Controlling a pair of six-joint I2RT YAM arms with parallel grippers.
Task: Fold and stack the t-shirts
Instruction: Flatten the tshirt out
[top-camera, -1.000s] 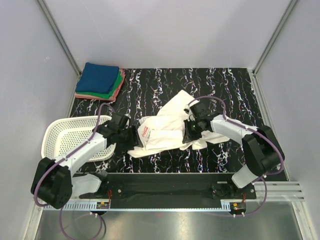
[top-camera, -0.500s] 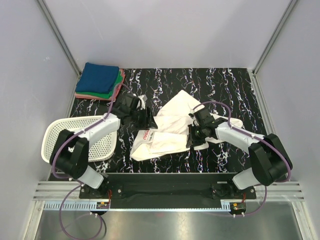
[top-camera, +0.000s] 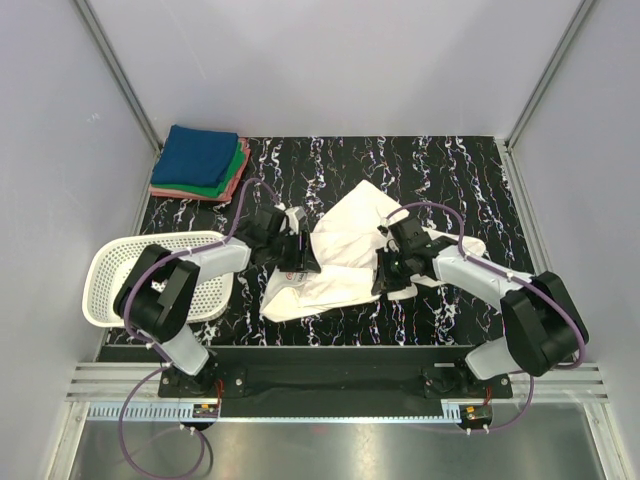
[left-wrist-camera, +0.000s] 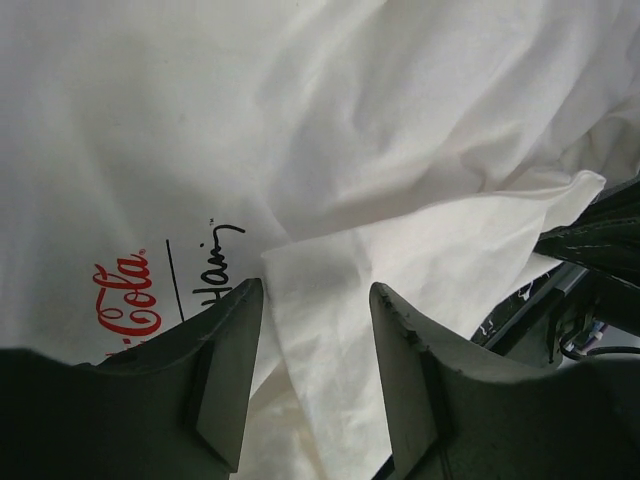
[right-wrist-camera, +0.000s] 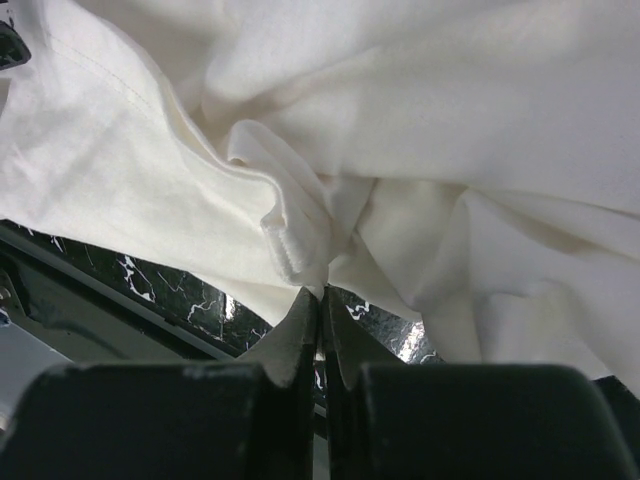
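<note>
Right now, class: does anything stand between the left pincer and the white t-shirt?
Nothing visible does. The left pincer is open directly over the white t-shirt, with only its cloth showing between the fingers.

Shows the right pincer (right-wrist-camera: 321, 300) pinched closed, tips at a hemmed fold (right-wrist-camera: 292, 250) of the crumpled white t-shirt (right-wrist-camera: 450, 120). Reveals black, white-veined counter (right-wrist-camera: 170, 290) left of the pincer, under the cloth's edge.

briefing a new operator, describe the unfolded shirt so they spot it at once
On the black marbled table, look mid-table, right of the white mesh basket: the white t-shirt lies crumpled. Unlike the coloured folded stack in the far left corner, it is unfolded, with red script print.
</note>
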